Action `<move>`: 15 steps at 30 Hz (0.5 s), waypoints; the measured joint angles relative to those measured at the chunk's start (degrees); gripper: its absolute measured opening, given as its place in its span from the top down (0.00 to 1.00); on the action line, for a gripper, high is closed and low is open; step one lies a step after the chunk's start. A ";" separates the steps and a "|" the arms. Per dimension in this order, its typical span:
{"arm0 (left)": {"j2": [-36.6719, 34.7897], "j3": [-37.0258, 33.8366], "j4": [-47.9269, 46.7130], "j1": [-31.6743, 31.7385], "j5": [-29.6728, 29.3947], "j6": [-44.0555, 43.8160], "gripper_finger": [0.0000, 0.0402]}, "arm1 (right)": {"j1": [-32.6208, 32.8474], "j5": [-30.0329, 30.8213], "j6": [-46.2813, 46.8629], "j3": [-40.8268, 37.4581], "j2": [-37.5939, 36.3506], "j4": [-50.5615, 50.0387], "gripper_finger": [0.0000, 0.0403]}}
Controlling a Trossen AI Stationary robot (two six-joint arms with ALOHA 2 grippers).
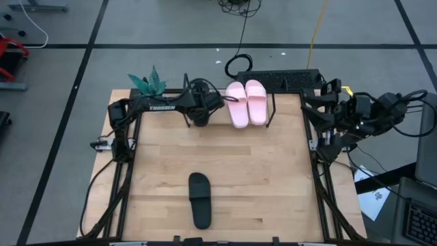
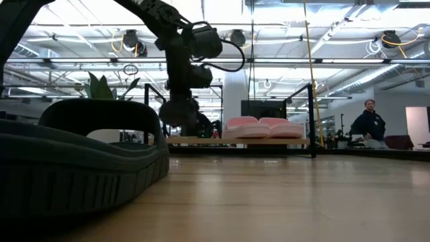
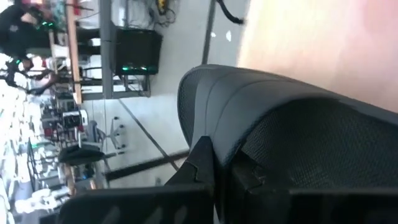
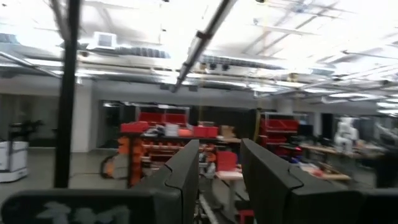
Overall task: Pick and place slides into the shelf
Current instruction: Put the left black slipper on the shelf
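Observation:
One black slide (image 1: 199,199) lies flat on its sole on the table's near middle; it fills the low view's left foreground (image 2: 80,158). The pink pair (image 1: 246,102) rests side by side on the shelf's wooden board (image 2: 201,141) at the far edge. My left gripper (image 1: 198,113) is at the shelf's left part, shut on the second black slide (image 3: 280,118), which it mostly hides from above. My right gripper (image 4: 221,162) is open, parked at the table's right edge (image 1: 321,113), touching nothing. My left gripper (image 3: 217,165) is shut on the second black slide at its curved rim (image 3: 211,124). One finger (image 3: 200,163) lies against the slide's smooth outer side; the other is on its inner side, at the opening. It comes from above, and the slide hangs below it (image 2: 196,124) near the shelf board; whether it rests there I cannot tell.
A green plant (image 1: 147,83) stands at the far left corner beside the left arm. The shelf's black wire frame (image 1: 274,109) rises right of the pink pair. Bare wood lies between the near slide and the shelf. A person (image 2: 368,124) stands in the room beyond.

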 joint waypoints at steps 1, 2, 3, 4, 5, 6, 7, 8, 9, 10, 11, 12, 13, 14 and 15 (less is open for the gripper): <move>-0.06 -0.78 0.40 -0.07 0.03 0.66 1.00 | 0.00 1.14 -0.02 0.00 0.00 0.07 0.73; -0.07 -1.61 1.89 -0.07 0.15 1.19 1.00 | 0.00 2.31 -0.05 0.00 0.00 0.11 0.73; -0.07 -2.36 3.57 -0.05 0.41 1.63 1.00 | 0.00 3.27 -0.05 0.00 0.03 0.07 0.73; -0.07 -3.08 4.42 0.00 0.35 2.08 1.00 | 0.00 4.09 -0.06 0.00 0.05 0.04 0.73; -0.15 -3.63 4.48 0.04 0.16 2.67 1.00 | 0.00 4.57 -0.05 0.00 0.04 -0.05 0.73; -0.18 -3.99 4.57 0.20 -0.07 3.34 1.00 | 0.00 4.64 -0.07 0.00 0.04 -0.05 0.73; -0.20 -4.18 5.16 0.39 -0.04 3.89 1.00 | 0.00 4.59 -0.06 0.00 0.05 -0.03 0.73; -0.20 -4.30 5.66 0.58 0.10 3.99 1.00 | 0.00 4.59 -0.07 0.00 0.04 0.01 0.73; -0.22 -4.45 5.75 0.79 0.26 3.94 1.00 | 0.00 4.59 -0.06 0.00 0.04 0.04 0.73; -0.28 -4.65 5.73 1.05 0.52 3.92 1.00 | 0.00 4.59 -0.05 0.00 0.04 0.04 0.73; -0.28 -4.75 5.73 1.31 0.83 3.89 1.00 | 0.00 4.59 -0.06 0.00 0.04 0.04 0.73; -0.28 -4.86 5.96 1.46 0.92 3.88 1.00 | 0.00 4.58 -0.07 0.00 0.07 0.03 0.73; -0.28 -4.97 6.03 1.64 0.92 3.92 1.00 | 0.00 4.59 -0.28 0.00 0.07 0.02 0.73; -0.28 -5.07 6.03 1.81 1.04 3.94 1.00 | 0.00 4.59 -0.50 0.00 0.07 0.02 0.73; -0.28 -5.20 6.05 1.97 1.53 3.92 1.00 | 0.00 4.59 -0.64 0.00 0.07 0.02 0.73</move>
